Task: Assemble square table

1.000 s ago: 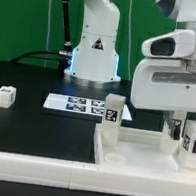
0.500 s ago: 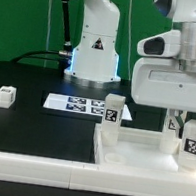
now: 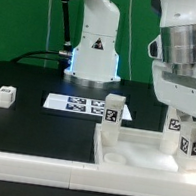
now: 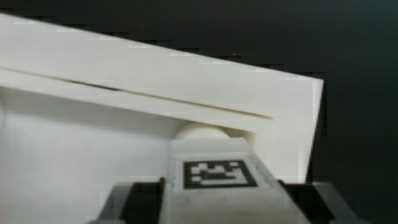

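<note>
The square table's white top [image 3: 139, 152] lies at the exterior view's right, its raised rim toward the camera. One tagged white leg [image 3: 113, 108] stands upright at its far left corner. My gripper [image 3: 186, 135] hangs over the top's right side, shut on another tagged leg [image 3: 186, 145]. In the wrist view this leg [image 4: 214, 160] runs between the two dark fingers [image 4: 139, 203], which press on both its sides. Its rounded end sits over the top's [image 4: 107, 120] corner region, and I cannot tell whether it touches.
The marker board [image 3: 77, 105] lies flat behind the top. A small white leg [image 3: 5, 96] sits on the black table at the left. A long white bar fence [image 3: 36, 163] runs along the front. The arm's base [image 3: 93, 45] stands at the back.
The jaws have narrowed onto the leg at the top's right side. The wrist has turned, so the hand now shows its broad face at a slant.
</note>
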You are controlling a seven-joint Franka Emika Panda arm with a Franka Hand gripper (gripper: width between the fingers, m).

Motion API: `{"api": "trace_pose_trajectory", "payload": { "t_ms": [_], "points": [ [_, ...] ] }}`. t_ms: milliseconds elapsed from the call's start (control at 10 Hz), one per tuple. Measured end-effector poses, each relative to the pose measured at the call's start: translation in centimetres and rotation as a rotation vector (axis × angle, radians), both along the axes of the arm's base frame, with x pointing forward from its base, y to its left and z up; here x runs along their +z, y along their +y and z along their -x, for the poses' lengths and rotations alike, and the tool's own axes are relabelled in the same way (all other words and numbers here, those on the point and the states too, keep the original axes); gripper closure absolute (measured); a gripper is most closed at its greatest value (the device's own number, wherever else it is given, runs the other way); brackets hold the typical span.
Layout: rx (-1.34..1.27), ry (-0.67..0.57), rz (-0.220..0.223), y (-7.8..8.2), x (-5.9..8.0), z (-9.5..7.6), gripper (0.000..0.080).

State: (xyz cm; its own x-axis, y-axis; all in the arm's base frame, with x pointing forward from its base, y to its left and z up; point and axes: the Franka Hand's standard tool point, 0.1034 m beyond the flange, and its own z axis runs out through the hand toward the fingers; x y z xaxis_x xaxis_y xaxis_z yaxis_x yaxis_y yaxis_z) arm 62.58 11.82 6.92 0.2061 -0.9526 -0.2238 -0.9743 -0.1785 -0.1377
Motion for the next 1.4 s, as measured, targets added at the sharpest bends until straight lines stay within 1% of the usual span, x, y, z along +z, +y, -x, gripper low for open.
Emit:
{"api": "trace_pose_trajectory", "payload": {
  "t_ms": [100,200,300,400,500,600,800,1000,1200,1300,1400],
  "points": [
    [0.0,0.0,0.0,0.02,-0.01,0.01,0.0506],
    [0.048,-0.012,0.005,0.03,-0.01,0.01,0.0426],
    [0.166,-0.037,0.018,0.34,0.06,0.08,0.029],
    [0.365,-0.074,0.054,0.55,0.19,0.07,0.029],
    [0.551,-0.126,0.096,0.75,0.52,-0.15,0.0176],
    [0.598,-0.137,0.1,0.63,0.41,-0.13,0.0154],
    [0.756,-0.173,0.116,0.5,0.38,-0.15,0.0154],
    [1.069,-0.216,0.184,0.29,0.37,-0.18,0.015],
    [1.341,-0.255,0.224,-0.08,0.25,-0.27,0.015],
    [1.402,-0.265,0.228,-0.2,0.14,-0.25,0.015],
    [1.381,-0.262,0.225,-0.16,0.14,-0.24,0.015]
  ]
}}
